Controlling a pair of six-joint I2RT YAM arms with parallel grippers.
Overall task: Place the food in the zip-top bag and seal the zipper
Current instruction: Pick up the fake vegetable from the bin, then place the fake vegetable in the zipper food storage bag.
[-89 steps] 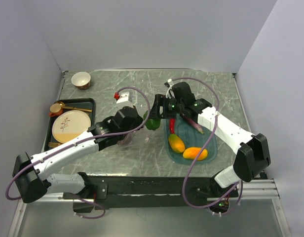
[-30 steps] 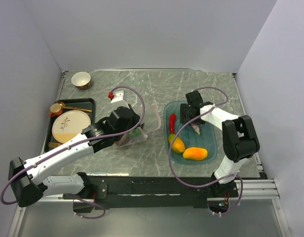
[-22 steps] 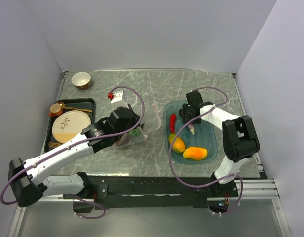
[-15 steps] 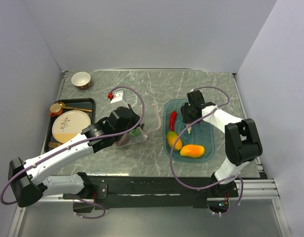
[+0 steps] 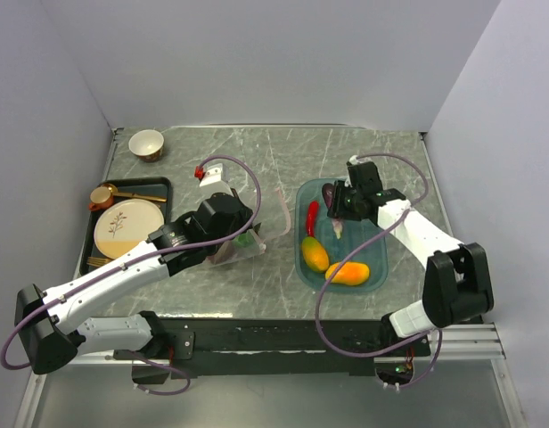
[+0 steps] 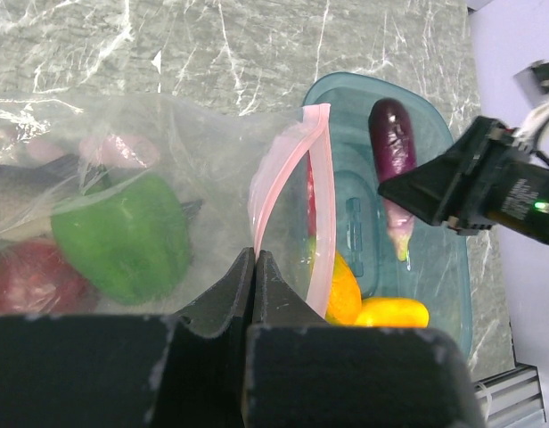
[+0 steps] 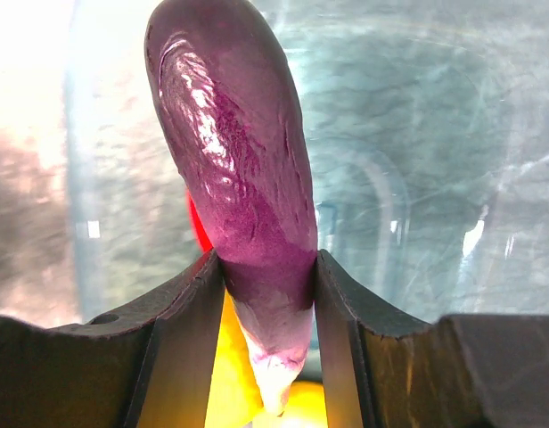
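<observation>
Up off tray [image 5: 380, 267] floor since a second ago: eggplant [image 7: 239, 160], lying flat then, now carried over tray's far half. Gone in that second from spread wide to clamped on eggplant: right gripper [image 7: 266, 294], pinching near pale stem end, fat purple end pointing away from wrist.

Lying along tray's left wall, just left of eggplant: chili [image 5: 311, 217]. At tray's near end: two mangoes [image 5: 348, 273], close together, one toward left wall, other nearer middle; cannot tell if touching.

Just left of tray: bag [image 6: 123, 134], on its side, mouth turned toward tray. Gaping in a loop at that mouth, just short of tray's left rim: zipper [image 6: 319, 196], a pale pink strip, unsealed. Pressed fully together on bag's mouth edge at foot of that loop: left gripper [image 6: 255, 267].

Inside bag, away from tray: pepper [image 6: 123, 236], green, against clear film. Farther from tray and touching pepper: red apple [image 6: 25, 276]. Behind them something pinkish, too blurred to name.

Well left of tray: black tray [image 5: 159, 185] bearing cream plate [image 5: 129, 226] with a thin sprig motif, and copper cup [image 5: 102, 194] at its far end. Farther back and left of tray, at table [image 5: 257, 160] corner: small bowl [image 5: 146, 143], white inside.
</observation>
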